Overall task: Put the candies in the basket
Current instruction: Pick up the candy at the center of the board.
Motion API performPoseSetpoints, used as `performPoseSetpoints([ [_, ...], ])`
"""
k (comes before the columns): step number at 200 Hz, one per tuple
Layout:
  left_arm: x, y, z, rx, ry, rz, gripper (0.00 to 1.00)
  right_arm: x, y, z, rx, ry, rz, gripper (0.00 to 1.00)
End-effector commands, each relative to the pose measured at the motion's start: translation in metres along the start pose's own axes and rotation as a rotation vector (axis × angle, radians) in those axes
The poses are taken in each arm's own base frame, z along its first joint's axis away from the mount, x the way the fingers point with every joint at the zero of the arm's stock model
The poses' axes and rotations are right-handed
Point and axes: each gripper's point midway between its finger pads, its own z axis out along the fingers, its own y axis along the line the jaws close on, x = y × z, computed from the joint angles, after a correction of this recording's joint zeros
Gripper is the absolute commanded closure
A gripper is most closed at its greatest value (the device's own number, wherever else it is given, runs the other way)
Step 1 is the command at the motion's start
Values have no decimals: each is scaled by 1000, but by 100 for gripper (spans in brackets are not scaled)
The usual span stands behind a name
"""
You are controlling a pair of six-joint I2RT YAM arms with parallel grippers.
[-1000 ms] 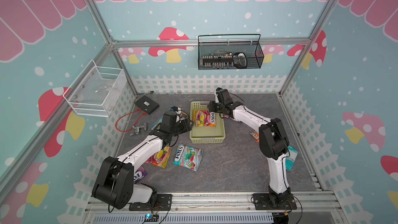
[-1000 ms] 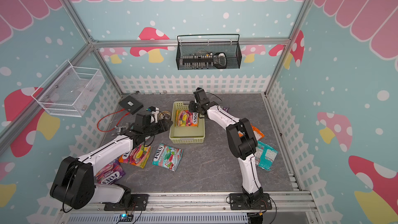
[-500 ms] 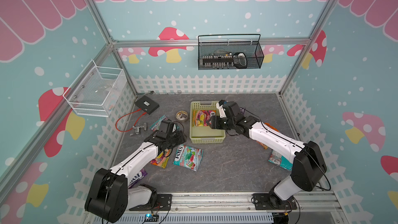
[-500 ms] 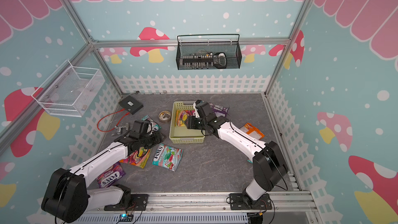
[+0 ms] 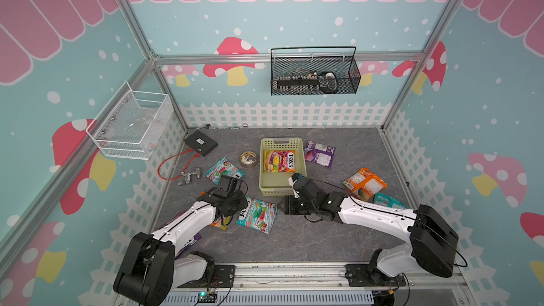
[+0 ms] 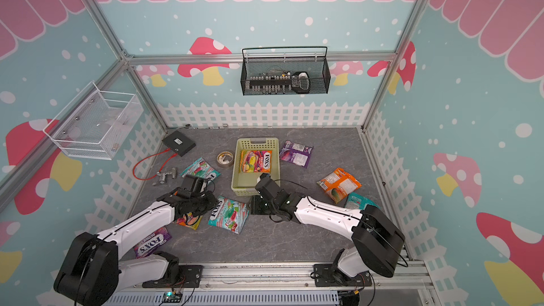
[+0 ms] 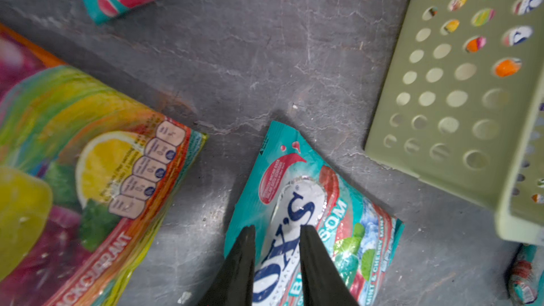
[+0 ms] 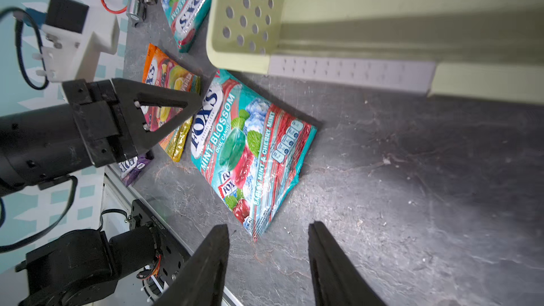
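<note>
The pale green basket (image 5: 262,172) (image 6: 235,172) (image 7: 456,98) (image 8: 244,10) holds one FOX'S fruit candy bag (image 5: 279,161). In front of it lies a teal mint candy bag (image 5: 257,214) (image 6: 228,214) (image 7: 309,195) (image 8: 250,148). My left gripper (image 5: 238,204) (image 7: 276,231) has its jaws narrowed on that bag's top edge, near the logo. My right gripper (image 5: 284,205) (image 8: 268,228) is open over bare table by the bag's far corner. More candies lie around: teal (image 5: 225,170), yellow-orange (image 7: 88,172), purple (image 5: 319,154), orange (image 5: 364,183), teal (image 5: 385,200), purple berries (image 6: 151,241).
A tape roll (image 5: 248,158) sits left of the basket. A black box (image 5: 200,146) with a red cable and a metal fitting (image 5: 188,176) lie at the back left. A white mesh basket (image 5: 129,125) and a black wire basket (image 5: 315,75) hang on the walls.
My right arm has drawn back from over the basket to the table in front of it. My left gripper has come down onto the teal mint bag and its jaws have narrowed.
</note>
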Motion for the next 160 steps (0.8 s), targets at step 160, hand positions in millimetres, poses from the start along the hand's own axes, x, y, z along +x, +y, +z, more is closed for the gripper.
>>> performPoseSetpoints([
  [160, 20, 27, 26, -49, 36, -66, 76, 52, -9, 75, -205, 56, 216, 54],
])
